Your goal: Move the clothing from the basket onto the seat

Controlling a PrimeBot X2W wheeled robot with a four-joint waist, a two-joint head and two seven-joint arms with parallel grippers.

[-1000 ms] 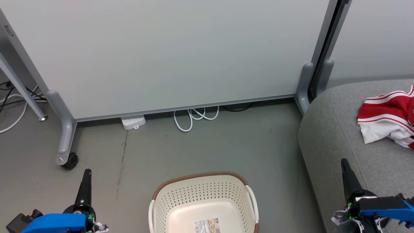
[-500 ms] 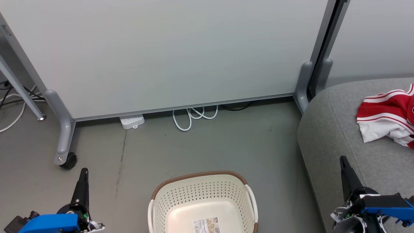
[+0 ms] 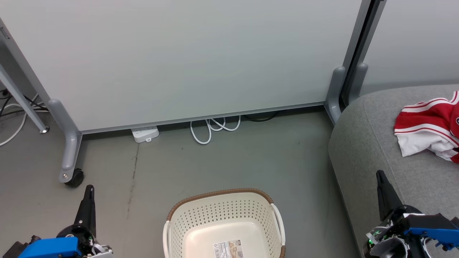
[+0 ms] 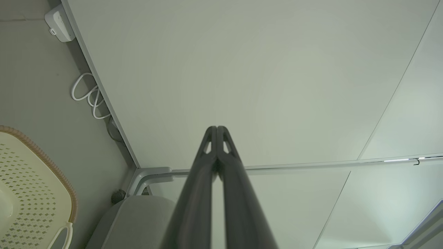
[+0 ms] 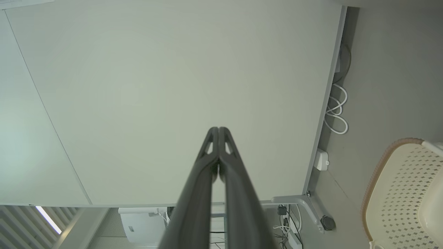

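Note:
The cream perforated basket [image 3: 222, 215] with its brown rim stands on the floor at the bottom centre; only a paper label shows inside it. Parts of the basket also show in the left wrist view [image 4: 31, 193] and the right wrist view [image 5: 398, 193]. Red clothing [image 3: 428, 123] with white stripes lies crumpled on the grey seat [image 3: 373, 143] at the right. My left gripper [image 3: 89, 188] is shut at the lower left, holding nothing, left of the basket. My right gripper [image 3: 379, 173] is shut and bare at the lower right, over the seat's front. Both wrist views show the fingertips [image 4: 217, 128] [image 5: 218, 129] pressed together.
A pale partition panel [image 3: 186, 57] on grey wheeled feet [image 3: 70, 172] stands behind the basket. A white power strip [image 3: 145, 133] and coiled white cable [image 3: 213, 129] lie at its base. More cables trail at the far left [image 3: 14, 114].
The whole head view has shifted slightly, so the camera moved. Both grippers stay shut; the basket and the clothing lie as before.

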